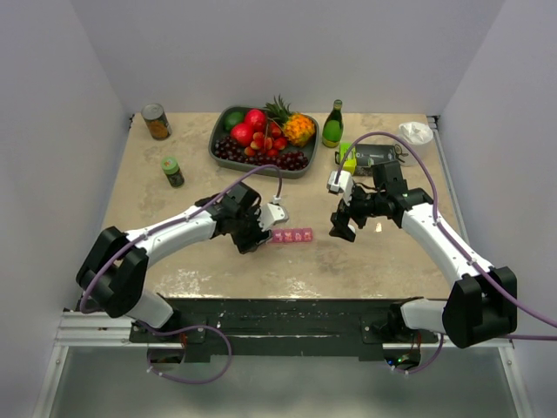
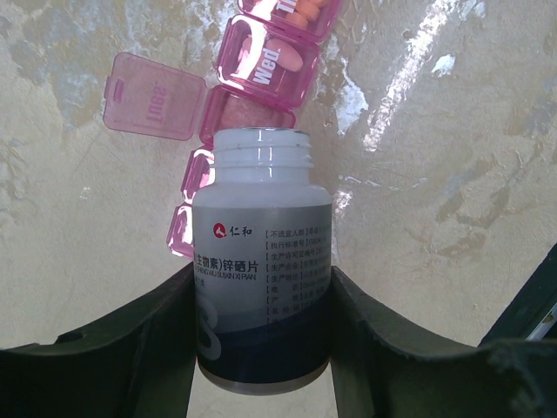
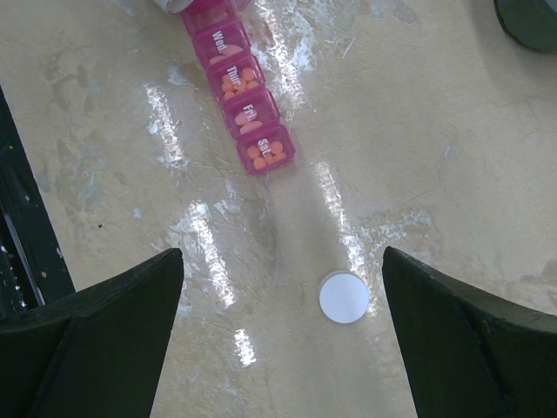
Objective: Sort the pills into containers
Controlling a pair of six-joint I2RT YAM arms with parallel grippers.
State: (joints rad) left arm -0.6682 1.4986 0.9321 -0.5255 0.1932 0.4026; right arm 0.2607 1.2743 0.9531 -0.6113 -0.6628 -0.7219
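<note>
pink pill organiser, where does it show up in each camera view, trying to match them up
top external: pink pill organiser lies on the table near the picture's middle.
left wrist: upper left to top centre, partly hidden by the white bottle, one lid open.
right wrist: upper left, running up to the top edge.
shared landmark: the Wed lid, readable in both wrist views.

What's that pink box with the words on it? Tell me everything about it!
The pink pill box is a see-through plastic strip of small square compartments lying flat on the table. Closed lids read Wed, Thu, Fri, Sat; orange round pills show through Thu and Sat. One lid is flipped open sideways. The left gripper holds an uncapped white bottle with its mouth by that open compartment.
</note>
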